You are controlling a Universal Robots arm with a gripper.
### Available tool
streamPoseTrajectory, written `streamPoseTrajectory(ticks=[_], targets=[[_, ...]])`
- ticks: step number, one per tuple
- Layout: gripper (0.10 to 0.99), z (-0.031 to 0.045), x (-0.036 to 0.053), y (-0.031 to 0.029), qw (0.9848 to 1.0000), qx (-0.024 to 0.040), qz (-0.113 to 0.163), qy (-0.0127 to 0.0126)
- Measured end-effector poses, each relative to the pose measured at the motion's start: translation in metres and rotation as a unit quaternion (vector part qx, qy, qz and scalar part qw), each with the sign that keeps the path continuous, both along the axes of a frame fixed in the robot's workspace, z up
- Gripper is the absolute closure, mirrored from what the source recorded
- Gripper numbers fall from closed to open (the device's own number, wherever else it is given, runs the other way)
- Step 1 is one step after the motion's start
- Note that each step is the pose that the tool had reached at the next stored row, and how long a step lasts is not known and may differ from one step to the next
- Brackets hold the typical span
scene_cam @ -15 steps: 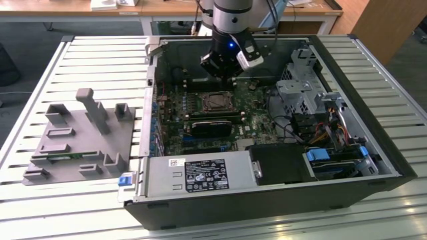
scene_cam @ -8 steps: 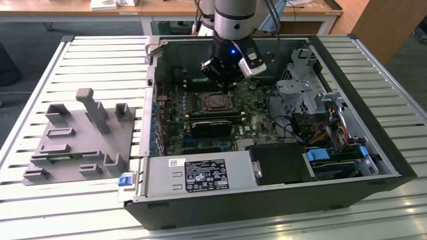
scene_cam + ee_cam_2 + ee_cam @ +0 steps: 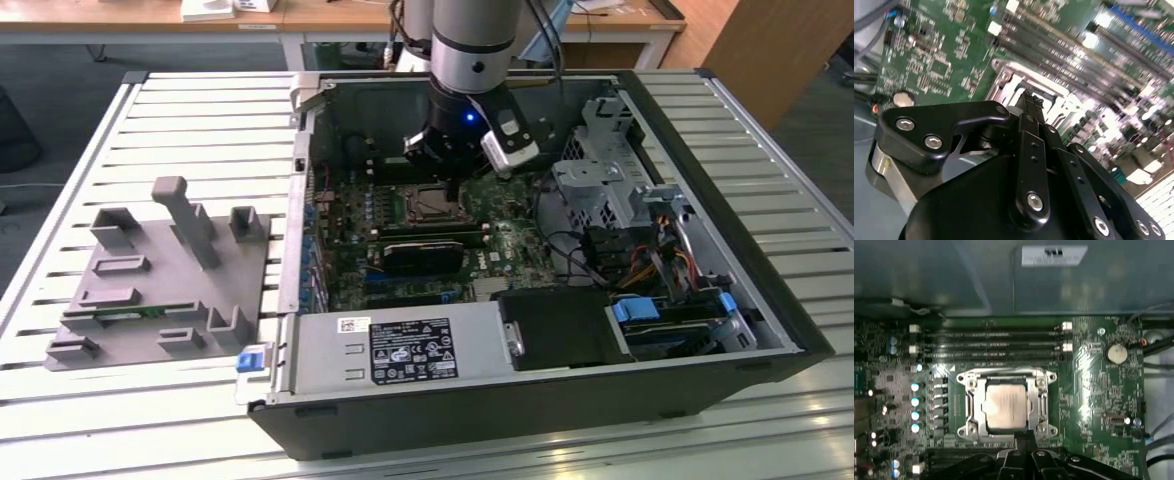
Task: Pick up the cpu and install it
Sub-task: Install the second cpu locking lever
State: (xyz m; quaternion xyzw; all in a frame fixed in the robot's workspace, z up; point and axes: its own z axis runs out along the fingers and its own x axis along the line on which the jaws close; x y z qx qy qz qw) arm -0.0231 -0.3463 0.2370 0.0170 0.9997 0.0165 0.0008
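Observation:
The cpu (image 3: 1006, 407), a silvery square chip, lies flat inside the metal frame of the motherboard socket (image 3: 1006, 376). In the exterior view the socket (image 3: 427, 205) sits in the middle of the open computer case. My gripper (image 3: 451, 160) hangs just above the socket's near edge. In both wrist views the black fingers (image 3: 1030, 102) are pressed together with nothing between them. The gripper's tip (image 3: 1024, 436) is beside the socket frame, apart from the cpu.
The case walls (image 3: 304, 190) surround the board. A power supply (image 3: 400, 350) fills the near side, and a drive cage (image 3: 601, 180) with cables stands at the exterior view's right. Memory slots (image 3: 994, 345) run beside the socket. A grey fixture (image 3: 154, 280) rests on the slatted table.

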Motion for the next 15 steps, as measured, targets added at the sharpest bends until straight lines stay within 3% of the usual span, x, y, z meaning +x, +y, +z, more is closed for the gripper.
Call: streamPoseTrajectory(ticks=[3,7,9,10,13,15], targets=[[0.98,-0.0008,-0.0017,-0.0073,1.0,0.0001,0.0,0.0],[0.98,-0.002,-0.0118,-0.0122,1.0,0.0,0.0,0.0],[0.98,-0.002,-0.0125,-0.0133,1.0,0.0001,0.0,-0.0001],[0.98,-0.002,-0.0124,-0.0134,1.0,0.0,0.0,0.0004],[0.98,-0.002,-0.0122,-0.0141,1.0,0.0013,0.0,0.0051],[0.98,-0.0021,-0.0122,-0.0166,1.0,0.0028,0.0,0.006]])
